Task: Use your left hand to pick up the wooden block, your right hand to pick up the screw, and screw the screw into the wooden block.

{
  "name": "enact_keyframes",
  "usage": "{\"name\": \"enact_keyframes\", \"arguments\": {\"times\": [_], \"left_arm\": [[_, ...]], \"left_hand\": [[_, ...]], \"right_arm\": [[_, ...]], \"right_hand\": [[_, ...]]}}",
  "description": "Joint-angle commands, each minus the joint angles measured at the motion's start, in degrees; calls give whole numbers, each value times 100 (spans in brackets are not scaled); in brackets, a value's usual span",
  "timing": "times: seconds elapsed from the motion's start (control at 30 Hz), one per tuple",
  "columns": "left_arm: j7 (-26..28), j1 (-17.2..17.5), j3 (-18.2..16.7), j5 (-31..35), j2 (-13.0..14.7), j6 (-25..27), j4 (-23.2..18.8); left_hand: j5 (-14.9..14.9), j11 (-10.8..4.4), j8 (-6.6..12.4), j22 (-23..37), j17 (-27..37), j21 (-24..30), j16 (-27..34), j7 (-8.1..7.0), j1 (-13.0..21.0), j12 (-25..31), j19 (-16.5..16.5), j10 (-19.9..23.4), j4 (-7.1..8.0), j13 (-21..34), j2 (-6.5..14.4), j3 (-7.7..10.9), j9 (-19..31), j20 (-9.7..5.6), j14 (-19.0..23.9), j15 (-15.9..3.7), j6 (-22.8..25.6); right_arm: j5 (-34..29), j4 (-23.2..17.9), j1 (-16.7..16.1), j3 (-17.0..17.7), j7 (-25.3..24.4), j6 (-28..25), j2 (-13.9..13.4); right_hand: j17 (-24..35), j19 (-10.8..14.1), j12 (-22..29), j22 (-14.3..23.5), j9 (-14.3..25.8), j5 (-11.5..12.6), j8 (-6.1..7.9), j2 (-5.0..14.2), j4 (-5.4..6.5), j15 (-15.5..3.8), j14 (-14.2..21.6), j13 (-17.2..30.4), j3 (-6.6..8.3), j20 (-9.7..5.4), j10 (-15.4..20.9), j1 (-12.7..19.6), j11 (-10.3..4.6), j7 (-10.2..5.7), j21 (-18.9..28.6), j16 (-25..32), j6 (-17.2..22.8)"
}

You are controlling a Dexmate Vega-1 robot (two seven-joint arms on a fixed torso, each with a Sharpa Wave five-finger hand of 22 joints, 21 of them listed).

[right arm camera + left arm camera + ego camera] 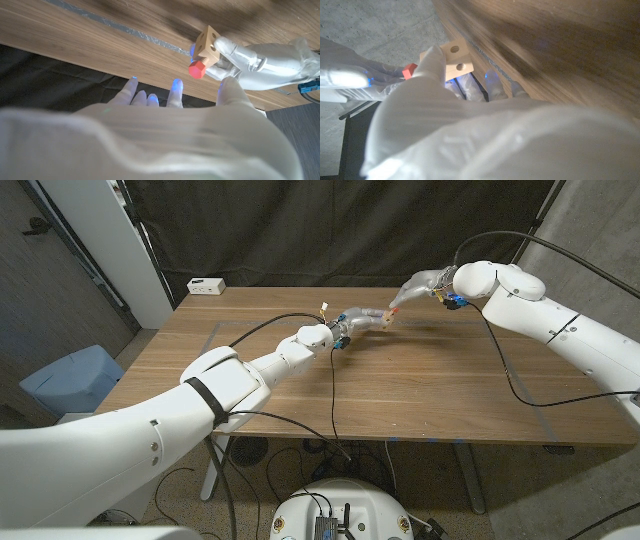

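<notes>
Head view: left hand [352,321] holds the wooden block [384,317] up over the bench [420,380], right hand [412,288] just beside it, small parts too tiny to sort here. White box [206,285] sits at the far left corner of the bench, contents not visible; blue bin [70,380] on the floor to the left, nothing seen in it

Left wrist view: left hand [470,125] grips the wooden block [454,61] between its fingers, two holes facing the camera; red screw head [410,70] at the block's side, right hand [355,80] close to it

Right wrist view: screw [197,68] already stuck in the wooden block [207,44], which the left hand [260,65] clasps. Right hand [170,115] has fingers spread, empty, clear of the screw

Step looks like screwing in, between turns. Next: right hand should re-pinch the red head and twist while left keeps the block steady
</notes>
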Motion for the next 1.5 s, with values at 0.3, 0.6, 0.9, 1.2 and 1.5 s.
{"name": "enact_keyframes", "arguments": {"times": [0.3, 0.6, 0.9, 1.2, 1.5], "left_arm": [[-107, -50, -35, -11, -43, -203, 199], [-174, -30, -48, 4, -16, -314, 198], [-209, -22, -57, 19, -3, -356, 197], [-197, -37, -49, 30, -16, -314, 198], [-190, -44, -33, 32, -31, -273, 198]], "left_hand": [[22, -1, 25, 18, 14, 13, 24, 100, 24, 20, 44, 79, 17, 17, 32, 4, 25, 10, 57, -483, 246], [22, -1, 26, 18, 16, 12, 24, 106, 26, 19, 46, 79, 20, 14, 39, 4, 25, 12, 55, -484, 253], [22, -2, 26, 18, 15, 11, 25, 112, 30, 22, 45, 87, 17, 15, 37, 3, 25, 11, 60, -487, 254], [21, -1, 28, 18, 15, 11, 25, 97, 28, 25, 48, 93, 18, 15, 34, 0, 25, 13, 63, -491, 264], [22, -2, 26, 19, 18, 12, 25, 104, 30, 26, 54, 97, 22, 15, 48, 2, 26, 12, 58, -485, 262]], "right_arm": [[318, 331, 114, 45, 123, 238, 91], [445, 561, 154, 28, 39, 298, 183], [494, 619, 149, 13, -61, 329, 195], [498, 582, 119, 12, -139, 323, 169], [495, 555, 72, 15, -219, 349, 159]], "right_hand": [[7, -17, 28, 9, 24, -55, -28, 57, -159, -95, -77, 13, 189, 2, -107, 429, -127, -403, 47, 24, 153], [-3, 53, 70, 8, 26, -59, 21, 59, -194, -248, -27, 10, 282, -17, -49, 680, -244, -558, 75, 60, 401], [-10, 133, 105, 8, 41, -56, 109, 44, -189, -300, 48, 7, 325, -58, 51, 832, -272, -543, 97, 90, 682], [-14, 214, 128, 9, 70, -52, 241, 8, -177, -344, 139, 5, 343, -109, 152, 961, -321, -532, 113, 119, 1013], [-5, 267, 143, 11, 112, -52, 409, -1, -144, -390, 214, 4, 341, -137, 241, 1027, -335, -497, 118, 146, 1371]]}}
